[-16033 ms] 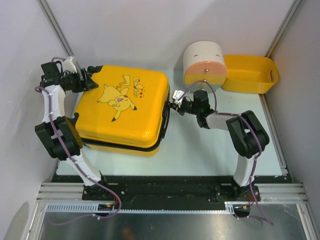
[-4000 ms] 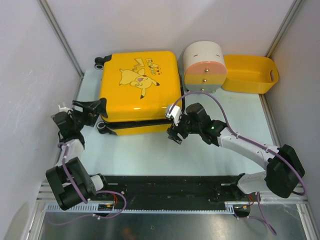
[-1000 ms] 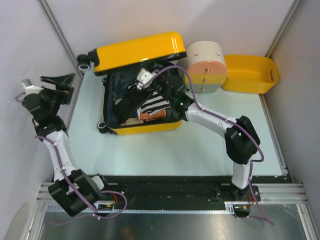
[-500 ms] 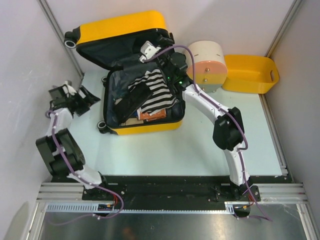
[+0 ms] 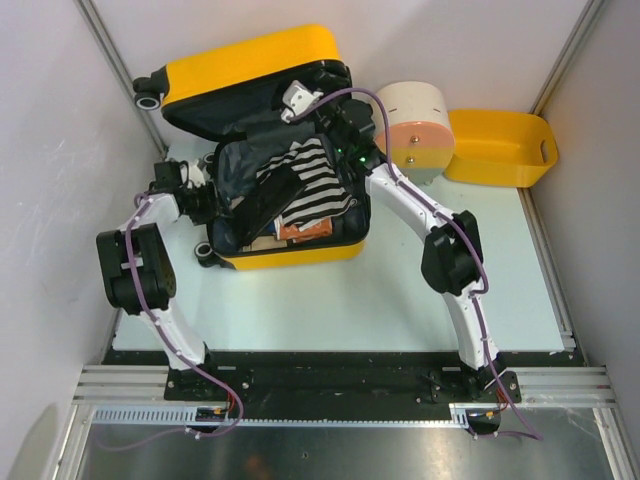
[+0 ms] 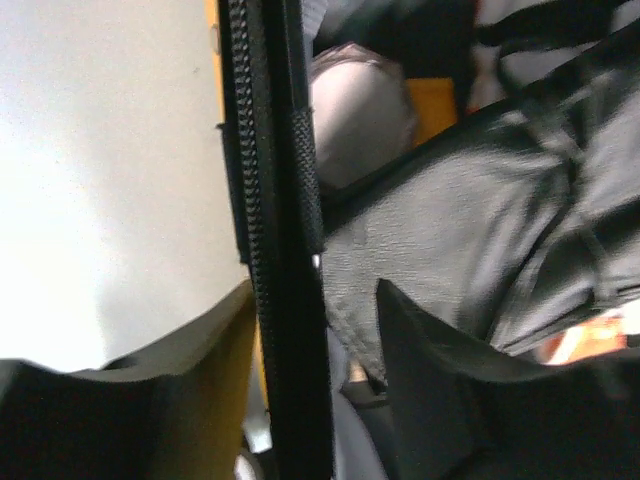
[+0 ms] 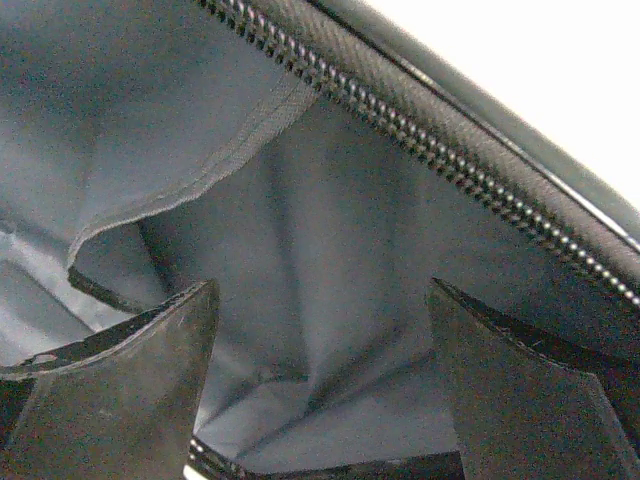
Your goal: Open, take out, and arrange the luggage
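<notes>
The luggage [image 5: 250, 65] lies open, a black-and-white striped garment [image 5: 315, 185] inside it.

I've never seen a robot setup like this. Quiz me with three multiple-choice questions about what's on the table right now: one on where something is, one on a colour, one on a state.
1. Where does the round box stand?
A. Inside the luggage
B. Between the luggage and the yellow basket
C. At the near edge, by the arm bases

2. What colours is the striped garment in the luggage?
A. Red and green
B. Blue and yellow
C. Black and white

3. How is the luggage's lid?
A. Raised open
B. Zipped shut
C. Taken off and lying flat on the table

Answers:
1 B: the round box sits right of the luggage and left of the yellow basket.
2 C: the top view shows black and white stripes.
3 A: the lid stands up at the back and the contents show.
</notes>
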{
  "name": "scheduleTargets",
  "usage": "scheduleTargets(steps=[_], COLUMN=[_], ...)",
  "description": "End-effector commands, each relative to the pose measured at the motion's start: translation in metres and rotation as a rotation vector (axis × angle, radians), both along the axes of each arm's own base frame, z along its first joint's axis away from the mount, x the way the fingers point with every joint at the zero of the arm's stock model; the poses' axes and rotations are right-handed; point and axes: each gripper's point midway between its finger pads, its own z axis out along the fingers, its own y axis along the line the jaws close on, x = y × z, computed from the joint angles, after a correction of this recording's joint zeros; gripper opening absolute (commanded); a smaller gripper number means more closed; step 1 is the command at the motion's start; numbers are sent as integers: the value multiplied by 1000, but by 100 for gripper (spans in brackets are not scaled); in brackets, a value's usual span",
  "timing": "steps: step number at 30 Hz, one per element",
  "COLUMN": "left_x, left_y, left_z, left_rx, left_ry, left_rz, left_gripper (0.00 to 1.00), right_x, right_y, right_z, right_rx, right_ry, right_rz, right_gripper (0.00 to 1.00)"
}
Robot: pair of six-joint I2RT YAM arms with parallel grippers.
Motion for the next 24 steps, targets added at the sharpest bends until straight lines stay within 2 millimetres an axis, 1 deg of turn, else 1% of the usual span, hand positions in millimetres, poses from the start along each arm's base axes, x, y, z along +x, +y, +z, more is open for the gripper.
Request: scheduleTargets(steps=[1, 3, 4, 5, 6, 7, 9, 10, 11, 13, 14, 15, 16, 19, 20, 21, 22, 23, 24], left_x=[-21, -31, -39, -45, -50, -56, -66, -73, -75, -82, -84, -86, -87, -93, -95, -97, -96, -97, -97], left_y=[-7, -8, -6, -4, -2, 2, 7, 11, 13, 17, 19, 23, 27, 36, 40, 43, 46, 48, 51], left_z=[-25, -31, -34, -34, -34, -36, -34, -38, -34, -35, -35, -33, -33, -33, -34, -35, -35, -36, -36], left_rx=[53, 78, 92, 122, 141, 170, 228, 254, 281, 307, 318, 321, 325, 328, 345, 354, 361, 361, 364], left_ry=[93, 110, 137, 133, 135, 149, 134, 152, 134, 139, 139, 142, 145, 150, 158, 163, 161, 165, 168], left_rz=[-138, -194, -211, -247, -267, -279, -332, -347, -371, -389, -397, -392, -387, -384, -386, -385, -387, -383, -374], left_gripper=[42, 31, 17, 9, 3, 0, 0, 0, 0, 0, 0, 0, 0, 0, 0, 0, 0, 0, 0], right_x=[-4, -4, -4, -5, -6, -6, -9, -8, -5, -3, -2, 3, 4, 14, 14, 16, 23, 24, 26], right_y=[-14, -16, -16, -16, -17, -18, -20, -19, -22, -24, -25, -27, -29, -35, -39, -41, -44, -48, -50], right_z=[52, 55, 56, 58, 57, 57, 61, 59, 57, 58, 59, 53, 59, 55, 63, 63, 57, 63, 62], right_rx=[52, 51, 47, 45, 44, 43, 42, 38, 32, 33, 32, 27, 35, 34, 46, 48, 40, 48, 50], right_ry=[-126, -126, -129, -129, -124, -121, -126, -123, -125, -132, -135, -131, -141, -142, -156, -160, -156, -169, -171], right_rz=[-32, -38, -40, -41, -43, -44, -46, -47, -55, -60, -64, -72, -77, -93, -100, -106, -116, -126, -132], right_gripper=[89, 89, 89, 89, 90, 90, 90, 90, 90, 91, 91, 91, 92, 92, 92, 93, 93, 93, 93])
